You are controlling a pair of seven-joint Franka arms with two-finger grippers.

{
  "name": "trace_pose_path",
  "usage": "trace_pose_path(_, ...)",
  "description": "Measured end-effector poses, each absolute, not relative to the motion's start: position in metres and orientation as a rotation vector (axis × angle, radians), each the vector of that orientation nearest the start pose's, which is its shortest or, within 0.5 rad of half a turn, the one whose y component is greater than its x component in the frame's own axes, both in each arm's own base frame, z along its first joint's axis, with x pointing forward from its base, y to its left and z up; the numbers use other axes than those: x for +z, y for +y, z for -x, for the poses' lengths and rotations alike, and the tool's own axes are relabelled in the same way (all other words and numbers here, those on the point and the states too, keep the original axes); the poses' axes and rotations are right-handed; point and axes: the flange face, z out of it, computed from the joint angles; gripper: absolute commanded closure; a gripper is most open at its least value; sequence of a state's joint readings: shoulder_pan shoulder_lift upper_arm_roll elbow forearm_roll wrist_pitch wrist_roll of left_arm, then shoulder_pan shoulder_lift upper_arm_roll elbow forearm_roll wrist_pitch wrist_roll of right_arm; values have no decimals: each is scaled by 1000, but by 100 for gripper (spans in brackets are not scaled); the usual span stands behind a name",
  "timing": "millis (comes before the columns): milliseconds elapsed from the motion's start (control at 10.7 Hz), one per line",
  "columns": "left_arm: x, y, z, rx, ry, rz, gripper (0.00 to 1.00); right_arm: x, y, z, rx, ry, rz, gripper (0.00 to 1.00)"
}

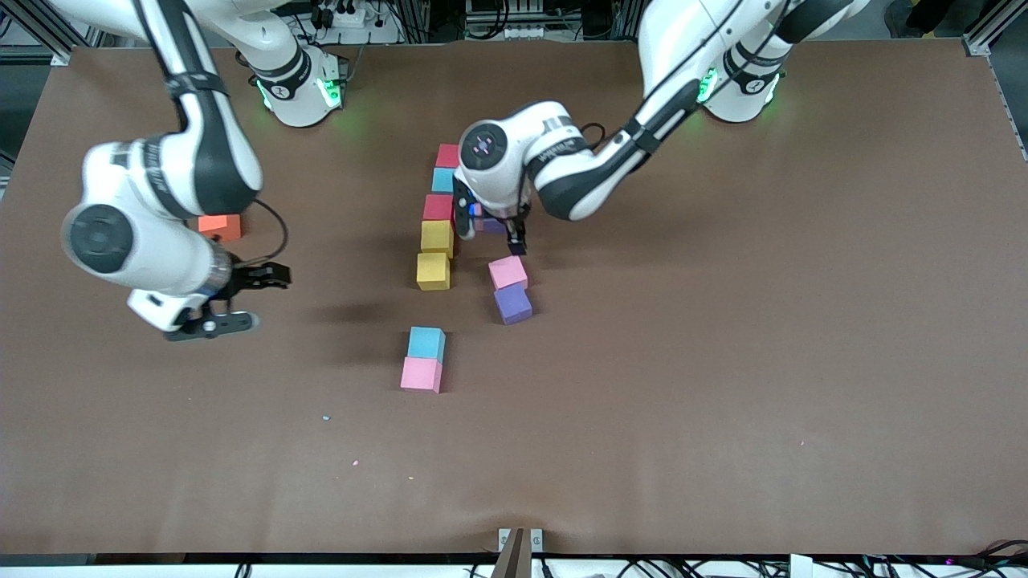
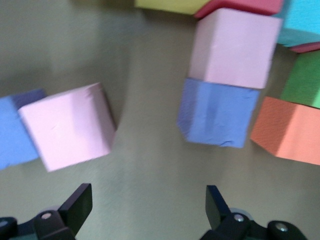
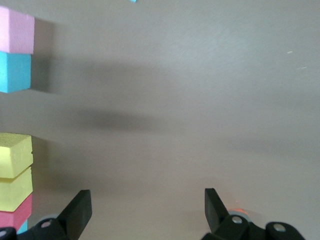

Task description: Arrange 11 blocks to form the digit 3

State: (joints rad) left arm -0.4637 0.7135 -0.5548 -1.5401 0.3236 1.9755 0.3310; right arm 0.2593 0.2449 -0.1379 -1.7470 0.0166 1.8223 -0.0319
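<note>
Several blocks form a column at mid-table: crimson (image 1: 447,155), blue (image 1: 442,180), crimson (image 1: 438,207), yellow (image 1: 437,237), yellow (image 1: 433,270). My left gripper (image 1: 490,231) hangs open and low beside this column, partly hiding a purple block (image 1: 488,225). Its wrist view shows the gripper (image 2: 148,205) over bare table, with a pink block (image 2: 232,47) and purple block (image 2: 217,112) touching, and an orange block (image 2: 287,130) and green block (image 2: 302,80) touching. A loose pink block (image 1: 507,272) and purple block (image 1: 512,303) lie nearer the camera. My right gripper (image 1: 253,299) moves open and empty.
A blue block (image 1: 426,343) and a pink block (image 1: 422,374) touch, nearer the camera than the column. An orange block (image 1: 221,226) lies by the right arm's wrist. The right wrist view shows that gripper (image 3: 147,207) over bare brown table (image 3: 200,100).
</note>
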Motion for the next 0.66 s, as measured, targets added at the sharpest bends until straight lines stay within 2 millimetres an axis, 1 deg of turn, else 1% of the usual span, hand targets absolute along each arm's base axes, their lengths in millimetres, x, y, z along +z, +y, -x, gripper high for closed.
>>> trace_pose_path(94,266,-534,-433,251,1951,2471,0,440,71,-605,215,-215,3146,0)
trace_pose_path(188,265,-534,-441,219,1885,2535,0,462,63,-602,162,-196,3145,0)
trace_pose_path(282,257,-537,-445,195,1852,2583,0,483,54,-598,120,-175,3142,0)
trace_pose_path(469,233,-540,-449,178,1780,2666,0,523,36,-591,80,-134,3139,0)
trace_pose_path(563,225,-540,-452,165,1754,2692,0,546,25,-588,80,-126,3138,0)
trace_pose_path(657,225,-540,-457,135,1746,2706,0,566,17,-586,78,-134,3136,0)
